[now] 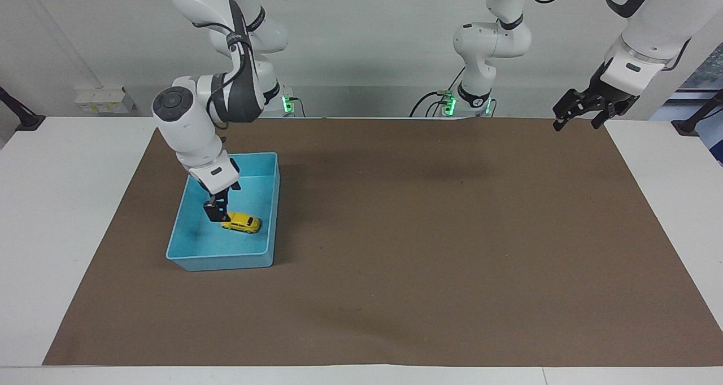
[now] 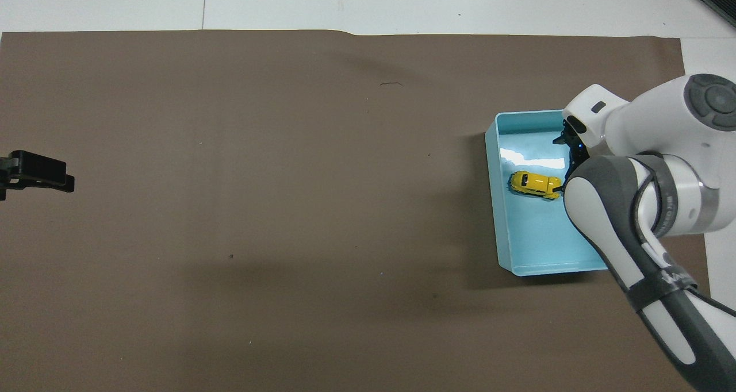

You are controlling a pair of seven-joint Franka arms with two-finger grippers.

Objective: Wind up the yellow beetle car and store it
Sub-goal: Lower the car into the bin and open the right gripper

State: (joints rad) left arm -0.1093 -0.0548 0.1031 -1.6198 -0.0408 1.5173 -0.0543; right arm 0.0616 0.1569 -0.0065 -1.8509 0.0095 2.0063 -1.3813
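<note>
The yellow car (image 1: 242,222) is sitting on its wheels on the floor of the blue bin (image 1: 179,258), and the bin is sitting on the brown mat (image 1: 429,249) toward the right arm's end of the table. The car is lying long-ways across the table, with one end pointing at the middle of the table and the other end pointing at the right arm's end. The right gripper (image 1: 215,211) is hanging over the bin, just above the end of the car that points toward the right arm's end. It is not holding the car or anything else, and it is open. The right arm is by far the nearer one to the car. The left gripper (image 1: 580,114) is waiting with its fingers spread open and empty, up in the air over the left arm's end of the mat, well apart from the bin. I am guessing the car is now put away. So the right gripper is likely needing only to go straight up, and it is needing to take care not to bump the car or the bin wall.
</note>
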